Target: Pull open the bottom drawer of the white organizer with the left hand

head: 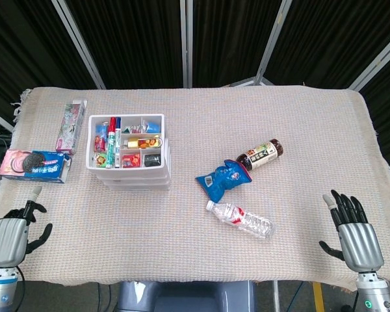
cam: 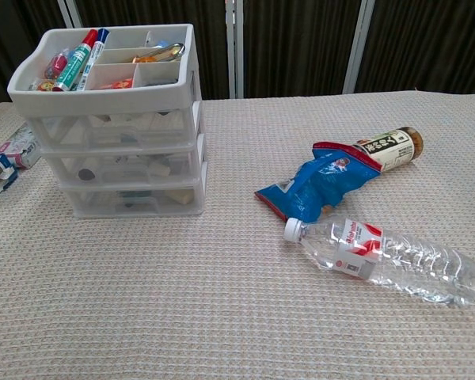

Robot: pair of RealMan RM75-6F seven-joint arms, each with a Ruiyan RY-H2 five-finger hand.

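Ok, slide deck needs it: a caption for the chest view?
White organizer with bottom drawer closed, beside a snack bag and water bottle.

Little can be read. The cookie box (head: 36, 165) at the table's left edge shows a dark sandwich cookie, its brand lettering too small to make out. The brown bottle (cam: 389, 148) carries a white label with dark characters, blurred. The clear bottle (cam: 384, 252) has a red-and-white label, unreadable.
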